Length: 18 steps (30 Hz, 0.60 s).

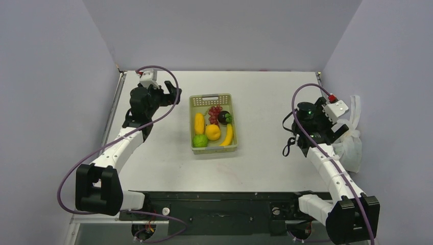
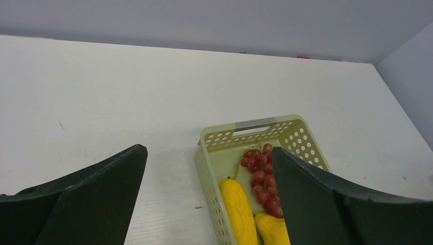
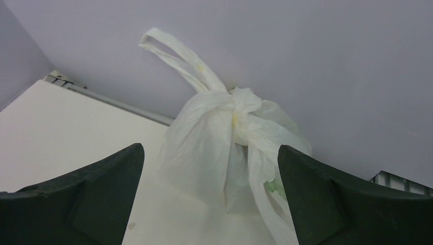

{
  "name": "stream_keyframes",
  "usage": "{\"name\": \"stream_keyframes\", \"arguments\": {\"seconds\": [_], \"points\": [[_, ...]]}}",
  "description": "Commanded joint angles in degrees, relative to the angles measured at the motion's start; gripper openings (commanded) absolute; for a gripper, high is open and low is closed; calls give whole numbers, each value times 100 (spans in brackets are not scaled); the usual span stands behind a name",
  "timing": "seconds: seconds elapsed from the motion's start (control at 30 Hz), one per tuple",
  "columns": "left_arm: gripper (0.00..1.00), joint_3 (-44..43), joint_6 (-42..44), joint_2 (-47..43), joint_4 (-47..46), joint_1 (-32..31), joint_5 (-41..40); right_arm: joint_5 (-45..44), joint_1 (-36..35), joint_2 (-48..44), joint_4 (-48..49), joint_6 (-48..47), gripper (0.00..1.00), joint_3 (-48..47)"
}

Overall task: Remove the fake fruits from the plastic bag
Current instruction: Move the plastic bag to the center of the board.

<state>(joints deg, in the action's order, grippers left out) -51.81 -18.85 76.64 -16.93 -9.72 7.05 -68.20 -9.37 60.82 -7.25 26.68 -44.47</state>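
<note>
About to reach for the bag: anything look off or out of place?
The plastic bag is knotted shut at its neck, one loop handle sticking up, at the right edge of the table by the wall. A green shape shows through it. The basket looks fine.

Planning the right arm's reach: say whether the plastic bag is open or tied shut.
Tied shut: the right wrist view shows the plastic bag gathered into a knot below its handle loop, no open mouth visible.
</note>
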Motion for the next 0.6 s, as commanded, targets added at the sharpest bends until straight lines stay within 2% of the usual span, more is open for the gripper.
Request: {"name": "stream_keyframes", "arguments": {"seconds": [0.0, 0.2, 0.4, 0.57], "points": [[91, -353, -10, -89, -183, -29, 168, 13, 506, 54, -229, 331, 100, -34], [91, -339, 19, -135, -190, -30, 245, 530, 983, 330, -177, 206, 100, -33], [91, -288, 52, -140, -237, -34, 343, 1509, 1579, 579, 109, 225, 98, 160], [91, -338, 85, -81, -158, -50, 349, 2148, 1708, 1143, 188, 403, 96, 133]]}}
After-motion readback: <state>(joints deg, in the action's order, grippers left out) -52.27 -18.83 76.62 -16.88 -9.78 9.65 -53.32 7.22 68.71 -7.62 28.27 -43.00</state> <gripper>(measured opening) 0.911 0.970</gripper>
